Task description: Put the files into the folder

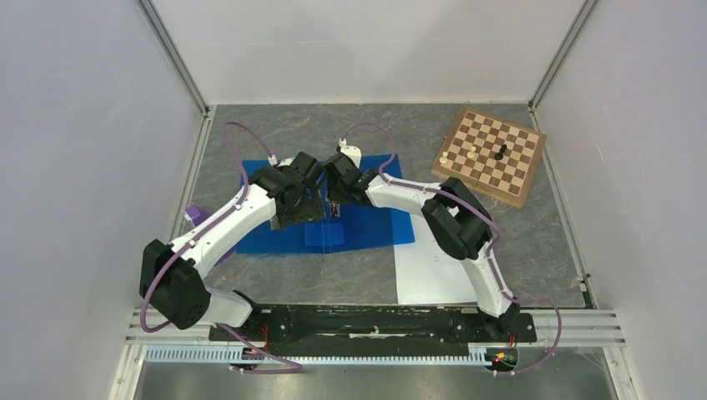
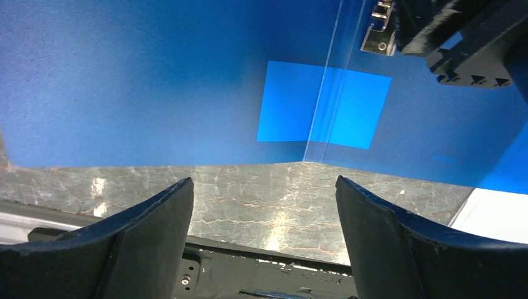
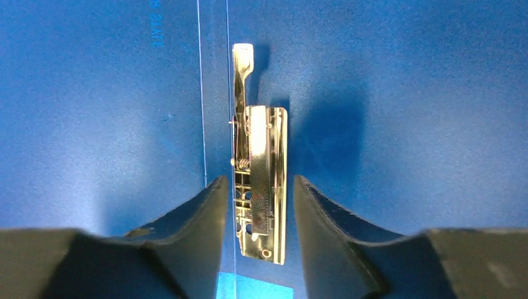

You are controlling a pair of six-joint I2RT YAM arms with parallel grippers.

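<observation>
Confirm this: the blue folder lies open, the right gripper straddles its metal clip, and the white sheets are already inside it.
Wrong on the sheets: the top external view shows the files on the table beside the folder, at its near right corner, not inside. The folder lies open, and the right gripper straddles its metal clip.

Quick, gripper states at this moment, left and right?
Left gripper: open, holding nothing, by the folder edge.
Right gripper: narrowly open, fingers either side of the folder's metal clip, not visibly clamping it.
</observation>
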